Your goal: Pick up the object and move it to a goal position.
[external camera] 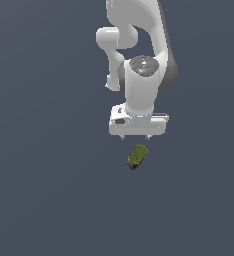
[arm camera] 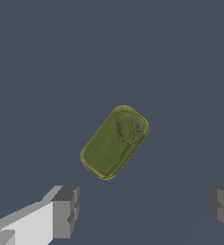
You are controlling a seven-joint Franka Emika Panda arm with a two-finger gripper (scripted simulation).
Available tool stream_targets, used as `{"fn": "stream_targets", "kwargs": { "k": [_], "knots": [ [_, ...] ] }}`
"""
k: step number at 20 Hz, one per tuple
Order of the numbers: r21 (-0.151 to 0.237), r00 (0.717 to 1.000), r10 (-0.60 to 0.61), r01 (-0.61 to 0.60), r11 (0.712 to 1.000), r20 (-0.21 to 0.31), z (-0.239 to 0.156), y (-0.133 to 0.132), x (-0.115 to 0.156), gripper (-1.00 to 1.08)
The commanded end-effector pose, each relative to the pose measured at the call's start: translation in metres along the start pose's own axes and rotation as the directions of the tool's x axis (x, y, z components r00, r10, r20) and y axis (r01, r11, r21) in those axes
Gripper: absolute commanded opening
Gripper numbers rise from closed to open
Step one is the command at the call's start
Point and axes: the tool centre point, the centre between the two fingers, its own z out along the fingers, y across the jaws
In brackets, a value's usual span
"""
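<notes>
**Operator:** One item only on the work surface?

**Technician:** Confirmed. The tin (external camera: 137, 156) lies alone on the flat dark grey-blue floor (external camera: 39, 200), olive-green top upward. In the exterior view it sits just below the white gripper (external camera: 135, 137) in the picture, apart from it, with its long axis skewed relative to the gripper body. Nothing stands between the two.

**Operator:** Finger state?

**Technician:** Spread wide. In the wrist view the two grey fingertips (arm camera: 66, 210) appear at opposite edges of the picture, with the tin (arm camera: 115, 142) clear of both and not between them. No contact anywhere.

**Operator:** Limits of visibility?

**Technician:** The arm (external camera: 139, 30) is cut off at the exterior view's upper edge. In that view the fingertips show only as small stubs under the gripper body. The tin's dark sides are barely visible there and its label cannot be read. In the wrist view only the lid shows, bearing an oval embossed mark; one fingertip is cropped by the picture edge.
</notes>
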Motion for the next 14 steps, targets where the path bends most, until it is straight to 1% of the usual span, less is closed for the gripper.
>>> {"fn": "stream_targets", "kwargs": {
  "k": [1,4,7,10,14],
  "knots": [
    [-0.001,0.999,0.043,-0.043,0.999,0.002,0.004,-0.001,0.002,1.00],
    [-0.004,0.994,0.106,-0.106,0.994,0.005,0.011,-0.003,0.004,1.00],
    [-0.008,0.984,0.179,-0.179,0.984,0.008,0.019,-0.005,0.006,1.00],
    [-0.012,0.967,0.253,-0.253,0.967,0.010,0.027,-0.007,0.009,1.00],
    [-0.020,0.937,0.348,-0.348,0.937,0.011,0.037,-0.010,0.012,1.00]
  ]
}}
